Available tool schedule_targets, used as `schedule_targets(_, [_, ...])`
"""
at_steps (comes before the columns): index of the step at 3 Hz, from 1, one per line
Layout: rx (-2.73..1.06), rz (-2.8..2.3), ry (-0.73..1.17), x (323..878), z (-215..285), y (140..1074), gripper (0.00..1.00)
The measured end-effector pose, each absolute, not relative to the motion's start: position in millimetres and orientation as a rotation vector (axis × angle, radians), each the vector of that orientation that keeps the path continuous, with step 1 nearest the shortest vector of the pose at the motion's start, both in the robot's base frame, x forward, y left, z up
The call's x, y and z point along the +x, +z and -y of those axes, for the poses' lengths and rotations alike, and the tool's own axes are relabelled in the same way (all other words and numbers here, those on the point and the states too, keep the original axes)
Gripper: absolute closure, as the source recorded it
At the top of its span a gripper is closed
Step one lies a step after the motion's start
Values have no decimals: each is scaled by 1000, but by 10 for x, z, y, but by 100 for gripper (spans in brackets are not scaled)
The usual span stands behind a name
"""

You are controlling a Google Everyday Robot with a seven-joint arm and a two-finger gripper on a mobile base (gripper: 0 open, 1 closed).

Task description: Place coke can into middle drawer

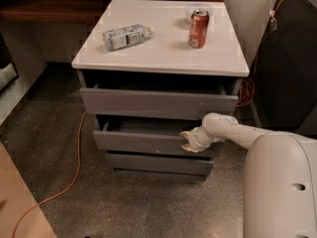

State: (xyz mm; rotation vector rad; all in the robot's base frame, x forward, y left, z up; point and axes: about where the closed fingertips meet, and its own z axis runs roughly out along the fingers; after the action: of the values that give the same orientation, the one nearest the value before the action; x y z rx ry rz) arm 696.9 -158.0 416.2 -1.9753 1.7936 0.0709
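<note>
Red-orange cylindrical coke can (pixel 198 29) stands upright on the white cabinet top (pixel 158 53), toward the back right, just in front of a white bowl (pixel 197 8). A clear plastic bottle (pixel 126 36) lies on its side, well apart to the left. The grey flat-fronted middle drawer (pixel 143 142) is partly pulled out. The gripper (pixel 188 142) sits at the right end of that drawer's front; whether it is clamped or apart cannot be told.

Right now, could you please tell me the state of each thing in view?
coke can: upright on the cabinet top
plastic bottle: lying on its side
bowl: upright behind the can
top drawer: slightly open
middle drawer: partly open
bottom drawer: looks shut
gripper: at the middle drawer's front, right end
</note>
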Motion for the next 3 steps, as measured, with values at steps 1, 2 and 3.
schedule_targets(1, [-1975,-1794,71,6969,1580,4165,100])
schedule_targets(2, [-1975,-1794,71,6969,1580,4165,84])
schedule_targets(3, [-1975,-1794,71,6968,1580,4165,53])
